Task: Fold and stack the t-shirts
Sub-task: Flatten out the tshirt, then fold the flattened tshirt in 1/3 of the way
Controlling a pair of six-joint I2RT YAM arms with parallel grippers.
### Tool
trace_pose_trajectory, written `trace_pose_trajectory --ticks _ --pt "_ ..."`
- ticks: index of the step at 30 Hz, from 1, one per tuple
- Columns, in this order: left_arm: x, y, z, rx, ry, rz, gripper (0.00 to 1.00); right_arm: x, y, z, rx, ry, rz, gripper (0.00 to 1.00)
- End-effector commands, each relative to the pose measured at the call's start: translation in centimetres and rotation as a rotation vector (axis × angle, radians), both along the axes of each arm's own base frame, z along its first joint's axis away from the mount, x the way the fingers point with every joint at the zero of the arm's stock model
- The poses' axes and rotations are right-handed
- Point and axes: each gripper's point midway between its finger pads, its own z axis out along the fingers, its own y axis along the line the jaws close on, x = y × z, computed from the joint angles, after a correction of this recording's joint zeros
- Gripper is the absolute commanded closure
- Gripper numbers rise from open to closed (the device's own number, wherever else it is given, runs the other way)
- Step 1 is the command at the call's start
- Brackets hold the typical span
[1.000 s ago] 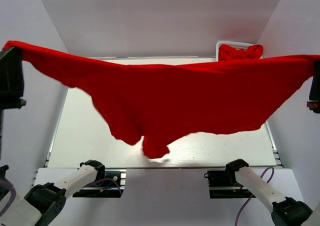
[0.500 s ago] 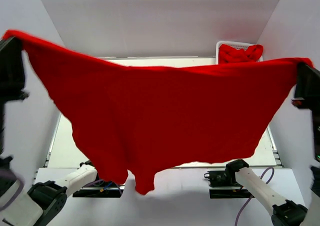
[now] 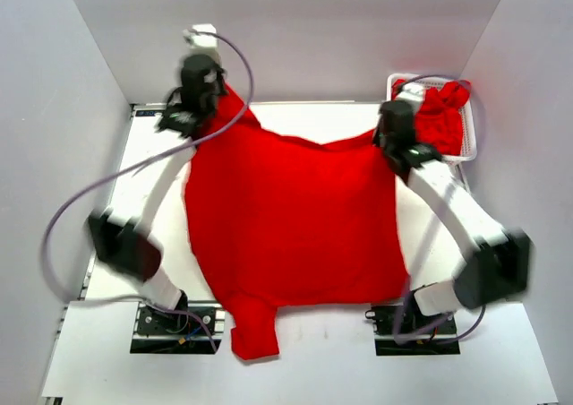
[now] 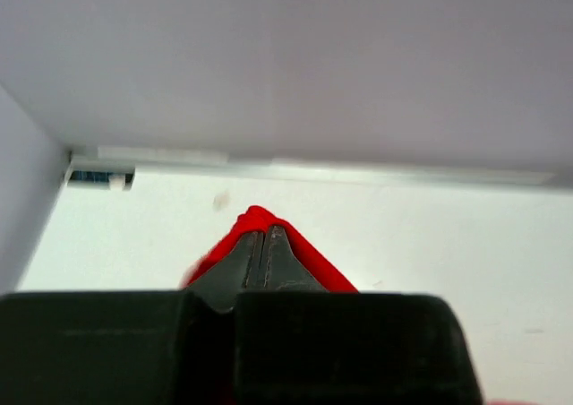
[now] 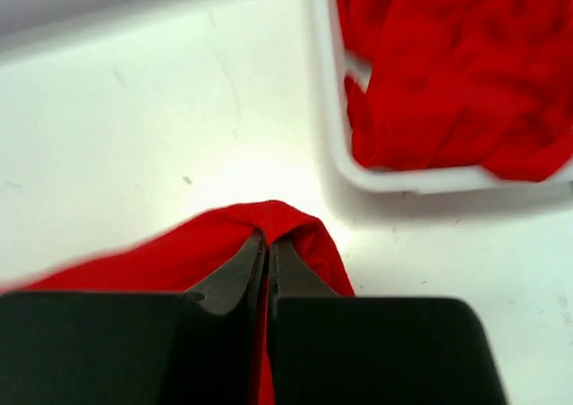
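Red t-shirt [image 3: 295,217] is spread flat at centre frame, its top corners clamped by the closed left gripper [image 4: 264,244] and right gripper [image 5: 267,248]. No fold is yet made, and more t-shirts [image 5: 448,73] are left in the basket [image 5: 324,100], upper right.

Left arm [image 3: 161,185]: you have it stretched far forward, elbow at lower left of the top view.
Left gripper [image 4: 266,244]: jaws pressed together on a t-shirt [image 3: 286,217] corner, upper left.
Right arm [image 3: 452,203]: reaches forward too, elbow at lower right.
Right gripper [image 5: 267,248]: jaws pinched on another corner, upper right.
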Motion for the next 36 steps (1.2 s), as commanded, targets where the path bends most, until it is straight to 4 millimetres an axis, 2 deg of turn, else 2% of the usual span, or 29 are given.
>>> trace_pose_trajectory --ticks 1,3,4,5,6,7,8,9,10,11,12,14,15,16,19,20,21,22,23,24,25,26,28,31,32,33,34,35,36 --pt "5.9 2.4 -5.6 0.043 0.044 0.118 1.00 4.1 -0.2 0.9 0.072 -0.074 -0.042 1.00" --pt "9.3 2.9 -9.8 0.056 0.110 0.106 1.00 7.5 0.8 -4.0 0.048 0.033 -0.014 1.00" --pt "11.2 2.8 -9.5 0.044 0.087 0.097 1.00 9.8 2.0 -4.6 0.068 0.048 0.039 1.00" --pt "13.4 2.5 -14.9 0.063 0.176 0.080 1.00 10.8 2.1 -5.2 0.068 0.061 0.045 1.00" --pt "15.0 2.0 -14.7 0.063 0.157 0.032 1.00 12.0 2.3 -8.4 0.045 0.123 0.061 1.00" --pt "16.1 2.4 -15.8 0.061 0.161 0.035 1.00 14.1 3.4 -7.9 0.061 0.113 0.097 1.00" --pt "17.0 1.9 -16.8 0.057 0.162 0.017 1.00 14.7 3.6 -9.1 0.060 0.135 0.101 1.00" --pt "18.5 1.3 -19.0 0.057 0.178 0.000 1.00 15.8 3.5 -13.5 0.034 0.210 0.111 1.00" --pt "19.2 1.8 -19.9 0.054 0.184 -0.004 1.00 17.4 4.1 -11.4 0.049 0.166 0.123 1.00" --pt "19.8 2.1 -20.5 0.035 0.181 -0.007 1.00 17.9 4.2 -11.8 0.048 0.169 0.127 1.00" --pt "20.2 1.3 -21.1 0.017 0.179 -0.046 1.00 18.5 4.1 -14.4 0.033 0.211 0.129 1.00" --pt "20.9 2.5 -22.7 -0.015 0.184 -0.047 1.00 20.1 4.0 -13.2 0.028 0.163 0.133 1.00" --pt "21.1 1.8 -22.0 -0.034 0.164 -0.084 1.00 21.1 4.1 -13.0 0.031 0.133 0.135 1.00" --pt "21.3 1.9 -22.9 -0.049 0.178 -0.103 1.00 21.5 3.8 -13.3 0.017 0.128 0.139 1.00" --pt "21.4 1.8 -22.7 -0.088 0.170 -0.123 1.00 22.7 3.7 -13.6 0.012 0.101 0.148 1.00" --pt "21.4 2.0 -22.7 -0.105 0.171 -0.132 1.00 23.2 3.8 -12.8 0.014 0.082 0.149 1.00" --pt "21.2 2.0 -23.6 -0.104 0.191 -0.131 1.00 23.5 3.6 -12.6 0.015 0.071 0.143 1.00" --pt "21.0 1.7 -23.0 -0.120 0.182 -0.144 1.00 23.7 3.2 -12.6 0.016 0.068 0.139 1.00" --pt "20.5 1.6 -23.8 -0.130 0.204 -0.150 1.00 24.0 3.1 -12.5 0.017 0.059 0.138 1.00" --pt "20.4 2.0 -23.5 -0.134 0.198 -0.155 1.00 24.3 3.0 -12.1 0.016 0.040 0.138 1.00" --pt "19.9 1.9 -22.1 -0.137 0.184 -0.165 1.00 24.5 2.9 -11.8 0.024 0.032 0.141 1.00" --pt "19.3 1.9 -22.7 -0.146 0.200 -0.161 1.00 24.6 2.4 -11.5 0.024 0.026 0.135 1.00" --pt "18.4 2.0 -22.0 -0.147 0.199 -0.161 1.00 24.9 2.3 -10.5 0.029 0.001 0.149 1.00" --pt "15.7 2.2 -21.1 -0.183 0.203 -0.153 1.00 25.2 2.2 -9.0 0.030 -0.034 0.168 1.00" --pt "14.5 2.4 -22.5 -0.188 0.233 -0.139 1.00 25.2 1.7 -8.6 0.019 -0.038 0.170 1.00" --pt "13.5 2.7 -20.6 -0.196 0.212 -0.130 1.00 25.1 2.1 -8.0 0.018 -0.046 0.185 1.00" --pt "12.9 2.7 -20.3 -0.213 0.205 -0.127 1.00 25.1 1.6 -8.2 0.009 -0.040 0.178 1.00" --pt "11.8 2.8 -21.5 -0.212 0.239 -0.123 1.00 25.0 1.3 -7.7 -0.003 -0.043 0.178 1.00" --pt "11.2 2.2 -21.1 -0.231 0.238 -0.127 1.00 24.8 1.3 -7.6 -0.017 -0.036 0.181 1.00"
